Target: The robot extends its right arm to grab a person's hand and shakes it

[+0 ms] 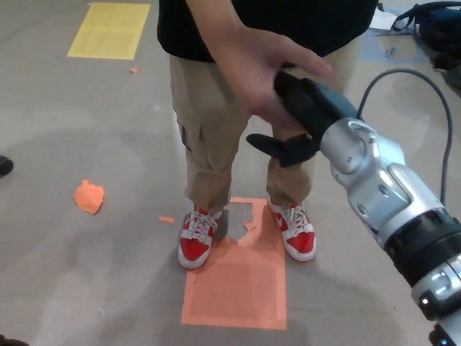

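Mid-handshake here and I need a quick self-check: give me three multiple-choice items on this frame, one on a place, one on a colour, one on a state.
1. Where does the person stand?
A. On the yellow floor rectangle
B. At the far edge of the orange floor patch
C. On the small orange scrap

2. What colour are the person's sneakers?
A. Red and white
B. Blue
C. Black

3. What is the robot's black right hand doing?
A. Hanging open and apart from everything
B. Holding a cable
C. Meeting the person's hand

Answers:
1 B: the red and white sneakers sit at the top edge of the orange floor patch.
2 A: red panels with white laces and soles.
3 C: the person's hand wraps over the robot's black right hand.
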Controlling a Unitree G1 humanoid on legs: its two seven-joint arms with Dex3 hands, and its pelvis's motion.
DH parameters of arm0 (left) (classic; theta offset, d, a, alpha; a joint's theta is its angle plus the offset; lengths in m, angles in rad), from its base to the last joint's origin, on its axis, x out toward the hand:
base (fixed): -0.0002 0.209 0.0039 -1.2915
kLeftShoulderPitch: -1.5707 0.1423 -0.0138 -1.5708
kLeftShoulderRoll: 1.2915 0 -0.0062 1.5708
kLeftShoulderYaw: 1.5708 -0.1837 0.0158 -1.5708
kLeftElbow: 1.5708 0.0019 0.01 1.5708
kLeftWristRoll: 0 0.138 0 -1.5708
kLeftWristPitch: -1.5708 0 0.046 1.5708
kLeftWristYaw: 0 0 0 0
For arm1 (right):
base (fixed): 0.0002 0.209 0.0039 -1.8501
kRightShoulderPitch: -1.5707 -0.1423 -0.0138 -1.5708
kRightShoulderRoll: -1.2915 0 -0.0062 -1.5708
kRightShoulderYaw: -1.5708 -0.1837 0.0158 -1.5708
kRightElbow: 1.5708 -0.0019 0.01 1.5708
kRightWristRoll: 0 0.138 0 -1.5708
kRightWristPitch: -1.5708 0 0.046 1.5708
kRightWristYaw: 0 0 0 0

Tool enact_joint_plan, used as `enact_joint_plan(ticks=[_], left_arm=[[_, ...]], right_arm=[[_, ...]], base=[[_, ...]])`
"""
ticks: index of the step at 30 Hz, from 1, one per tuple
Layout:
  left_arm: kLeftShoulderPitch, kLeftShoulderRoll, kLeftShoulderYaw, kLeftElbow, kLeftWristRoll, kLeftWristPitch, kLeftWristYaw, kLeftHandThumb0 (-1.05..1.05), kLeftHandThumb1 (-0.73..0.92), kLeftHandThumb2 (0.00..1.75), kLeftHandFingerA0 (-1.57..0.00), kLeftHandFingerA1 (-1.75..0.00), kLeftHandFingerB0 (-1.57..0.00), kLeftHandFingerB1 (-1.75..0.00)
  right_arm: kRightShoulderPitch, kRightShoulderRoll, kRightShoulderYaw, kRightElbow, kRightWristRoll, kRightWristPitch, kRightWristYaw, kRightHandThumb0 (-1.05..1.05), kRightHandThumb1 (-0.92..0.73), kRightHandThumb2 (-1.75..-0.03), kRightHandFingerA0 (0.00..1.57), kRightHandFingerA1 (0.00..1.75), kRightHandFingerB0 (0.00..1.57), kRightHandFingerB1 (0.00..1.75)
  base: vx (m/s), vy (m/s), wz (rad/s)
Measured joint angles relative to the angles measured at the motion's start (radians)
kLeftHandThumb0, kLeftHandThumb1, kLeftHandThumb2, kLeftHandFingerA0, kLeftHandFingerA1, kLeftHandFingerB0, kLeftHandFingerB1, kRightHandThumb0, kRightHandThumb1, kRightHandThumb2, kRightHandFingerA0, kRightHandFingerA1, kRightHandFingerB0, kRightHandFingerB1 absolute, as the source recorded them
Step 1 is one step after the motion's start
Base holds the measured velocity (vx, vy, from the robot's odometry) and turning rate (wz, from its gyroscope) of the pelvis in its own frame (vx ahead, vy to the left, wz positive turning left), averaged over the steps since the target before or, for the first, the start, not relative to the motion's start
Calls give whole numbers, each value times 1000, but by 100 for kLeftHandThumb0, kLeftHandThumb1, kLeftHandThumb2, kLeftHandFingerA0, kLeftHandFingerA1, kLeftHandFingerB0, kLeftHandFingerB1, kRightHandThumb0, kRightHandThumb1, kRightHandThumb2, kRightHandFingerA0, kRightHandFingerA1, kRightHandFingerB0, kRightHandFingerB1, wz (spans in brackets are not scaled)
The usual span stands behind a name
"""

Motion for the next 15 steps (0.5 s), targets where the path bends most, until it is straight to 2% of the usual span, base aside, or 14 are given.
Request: enact_joint_plan(ticks=[3, 4, 8, 15], left_arm=[[-1, 0, -3, 1, 1, 0, 0, -44, 82, 64, -33, -38, -24, -33], [-2, 0, -3, 1, 1, 0, 0, -44, 82, 64, -35, -39, -24, -33], [-1, 0, -3, 1, 1, 0, 0, -43, 81, 64, -38, -41, -26, -33], [1, 1, -3, 4, 1, 0, -1, -43, 82, 64, -36, -39, -26, -33]], right_arm=[[34, -35, -16, -53, 2, -5, 4, -92, -60, -93, 0, 1, 0, 0], [41, -43, -21, -61, 2, -6, 5, -98, -65, -100, 0, 3, 0, 0], [87, -91, -48, -104, 5, -6, 15, -93, -64, -96, 0, 4, 0, 0], [239, -181, -67, -98, 12, -16, 27, -91, -64, -94, 0, 3, 0, 0]], base=[[0, 0, 0], [0, 0, 0], [0, 0, 0], [0, 0, 0]])
